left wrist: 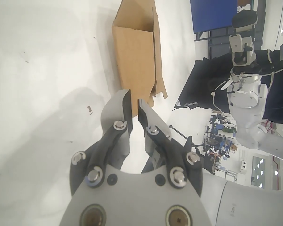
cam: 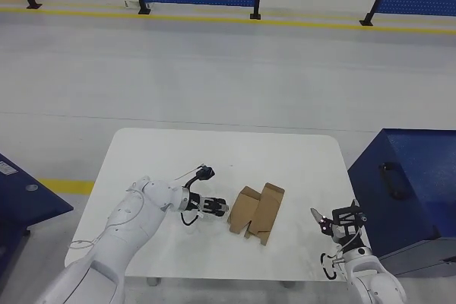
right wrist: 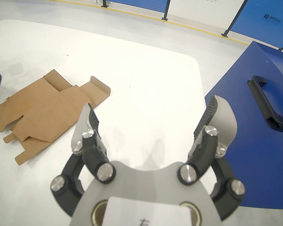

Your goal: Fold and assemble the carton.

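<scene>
Carton (cam: 256, 213): brown corrugated blank, still mostly collapsed. It lies on the white counter (cam: 213, 159), just right of the counter's middle in the top view. Flaps are spread loose at both ends. From the left wrist the carton (left wrist: 134, 59) shows as a shallow sleeve, part-opened, with bare cardboard inside.

Left gripper (cam: 216, 205): at the carton's 9 o'clock, low over the counter, tips just beside the near edge; contact cannot be judged. In its own wrist view the left gripper (left wrist: 134, 102) has its jaws clenched to a thin slit, with nothing between them.

Right gripper (cam: 338, 219): at the carton's 3 o'clock, well apart, near the counter's edge. Jaws spread wide, released, grasping nothing (right wrist: 151, 103).

Blue case (cam: 418, 190): off the counter at 3 o'clock, black handle (right wrist: 266, 102) on the side facing the counter; its contents are hidden.
</scene>
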